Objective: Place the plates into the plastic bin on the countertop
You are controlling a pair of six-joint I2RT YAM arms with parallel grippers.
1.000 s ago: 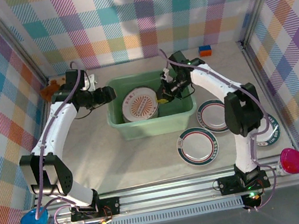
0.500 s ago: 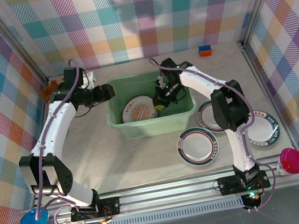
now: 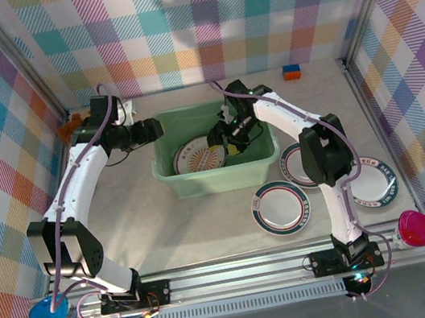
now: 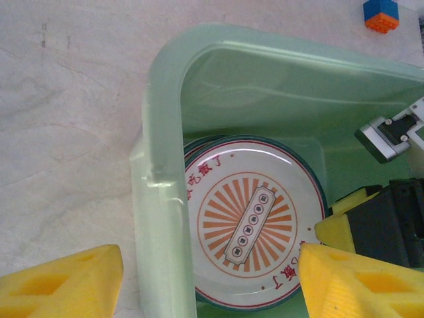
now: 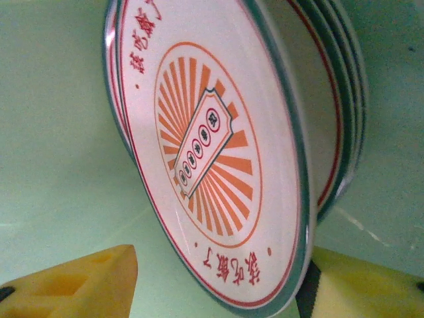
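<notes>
Countertop (image 3: 197, 210), speckled grey-beige, takes up the middle of the top view between plaid walls. Near the centre of it sits the mint-green plastic bin (image 3: 216, 179), its long side running across the frame.

The left gripper (image 3: 154, 128) hangs at the bin's upper left corner. In its wrist view the yellow fingers (image 4: 66, 278) are spread wide to either side of the bin's left wall and grip nothing. The right gripper (image 3: 215, 138) is down inside the bin, right of centre. Its yellow fingers (image 5: 79, 281) stand well apart at the lower corners of its wrist view, with the top plate's lower rim between them, unclamped.

A stack of plates lies in the bin's left half. The top plate (image 3: 198, 155) is white with an orange sunburst and red lettering, and one edge stands a little off the green-rimmed ones beneath.

Three green-rimmed plates lie on the countertop at lower right:
- first plate (image 3: 282, 207), below the bin's right corner
- second plate (image 3: 299, 162), partly behind the right arm
- third plate (image 3: 375, 181), farther right

A small blue-and-orange block (image 3: 291, 72) sits at upper right by the back wall.
</notes>
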